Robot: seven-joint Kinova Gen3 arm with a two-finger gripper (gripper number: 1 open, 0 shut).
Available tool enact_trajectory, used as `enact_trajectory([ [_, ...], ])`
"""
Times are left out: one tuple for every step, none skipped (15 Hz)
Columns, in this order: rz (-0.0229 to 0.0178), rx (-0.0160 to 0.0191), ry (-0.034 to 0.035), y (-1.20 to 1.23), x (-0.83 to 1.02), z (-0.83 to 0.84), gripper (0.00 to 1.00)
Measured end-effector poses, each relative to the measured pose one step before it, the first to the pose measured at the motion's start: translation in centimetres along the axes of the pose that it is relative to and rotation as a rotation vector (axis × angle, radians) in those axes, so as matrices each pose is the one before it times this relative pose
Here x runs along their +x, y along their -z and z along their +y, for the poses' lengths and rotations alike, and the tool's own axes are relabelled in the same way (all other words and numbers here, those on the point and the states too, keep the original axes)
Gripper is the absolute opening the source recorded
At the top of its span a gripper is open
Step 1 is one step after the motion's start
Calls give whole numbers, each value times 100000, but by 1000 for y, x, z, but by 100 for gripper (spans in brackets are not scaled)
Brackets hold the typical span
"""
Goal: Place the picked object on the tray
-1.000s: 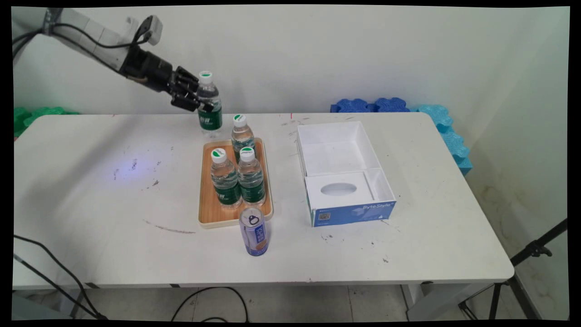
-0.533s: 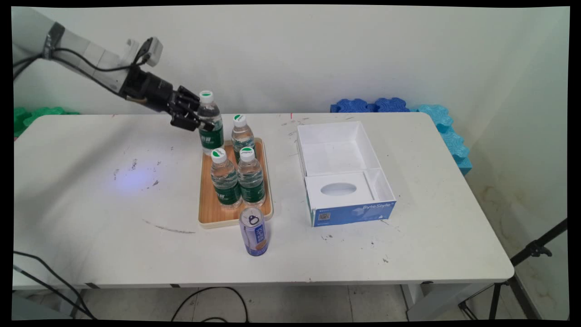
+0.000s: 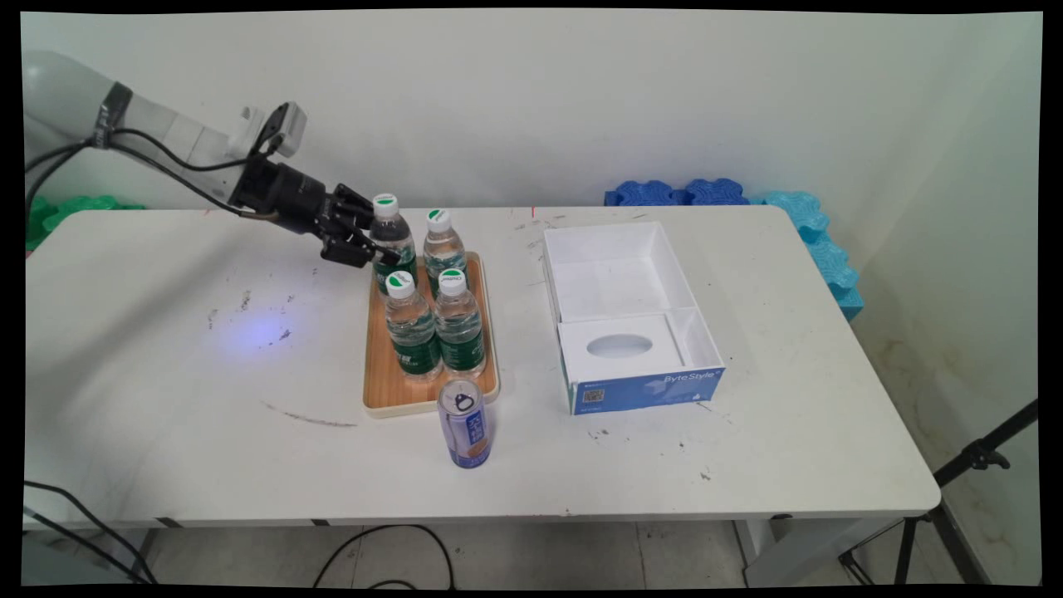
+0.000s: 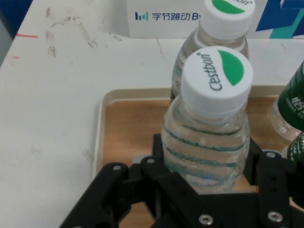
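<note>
Black fingers (image 4: 156,156) clamp a clear plastic water bottle with a white-and-green cap (image 3: 392,241) over the wooden tray (image 3: 387,390), beside three similar bottles (image 3: 459,324).

White wall (image 3: 581,100) (scuffed table (image 3: 789,432)).

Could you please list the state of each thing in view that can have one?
pincer: shut on the held bottle.
held bottle: capped, upright, over the tray's far left corner.
three other bottles: capped, upright on the tray.
tray: flat on the table, its near end bare.
can: upright, in front of the tray.
box: open, nothing seen inside but a white insert.
</note>
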Motion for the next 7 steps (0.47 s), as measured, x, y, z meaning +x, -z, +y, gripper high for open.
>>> enact_trajectory([
  [144,31,-103,-214,-217,91,0],
  [137,52,-142,-195,-247,105,0],
  [109,51,-109,-161,-250,98,0],
  [107,35,-18,-120,-200,81,0],
  [85,27,-33,-69,-108,42,100],
  [62,11,-5,-82,-228,95,100],
  [-4,-48,-94,-47,-167,83,100],
])
